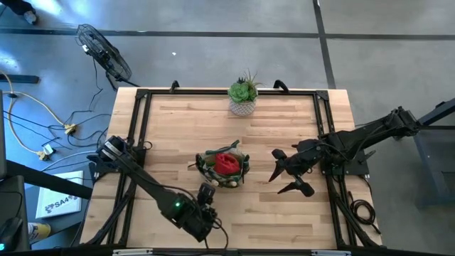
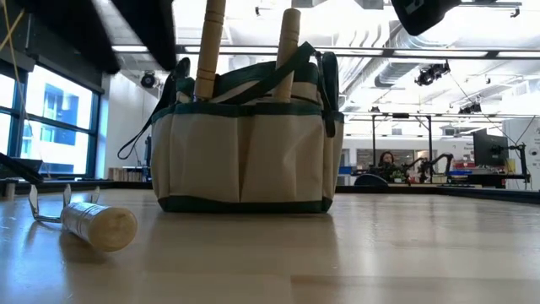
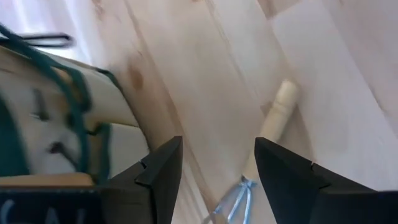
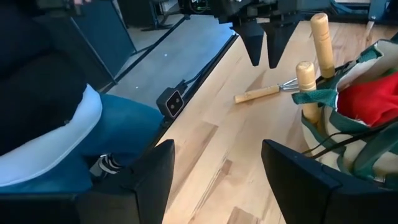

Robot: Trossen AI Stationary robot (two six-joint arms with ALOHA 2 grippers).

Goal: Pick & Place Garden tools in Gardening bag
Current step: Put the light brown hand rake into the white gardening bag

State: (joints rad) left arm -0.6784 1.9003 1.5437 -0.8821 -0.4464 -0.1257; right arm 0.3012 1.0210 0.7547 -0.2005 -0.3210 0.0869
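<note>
The gardening bag (image 1: 223, 168) sits near the middle of my bench (image 1: 284, 128), a round soft cloth tub in tan with dark green trim, flat sewn pockets around its wall and looped green handles flopping over the rim. Two pale, smooth, rounded wooden handles (image 2: 210, 46) stand up out of it close together, and something red and crumpled (image 4: 373, 99) fills its middle. From the bag's centre, my left gripper (image 1: 205, 193) hangs at about seven o'clock, just off the bag's wall, its two dark wedge-shaped fingers (image 3: 163, 174) spread wide with nothing between them. Directly below that gap lies a hand tool (image 3: 273, 127) flat on the light planks: a turned, cream-coloured wooden handle that narrows into thin bright metal wire prongs. The low view shows the same tool (image 2: 89, 221) on its side, apart from the bag, its blunt butt end toward the camera. My right gripper (image 1: 288, 173) waits at about three o'clock from the bag, well apart from it, fingers parted and empty. At twelve o'clock, by the far edge of the bench, stands a spiky green succulent (image 1: 243, 90) in a white textured pot.
</note>
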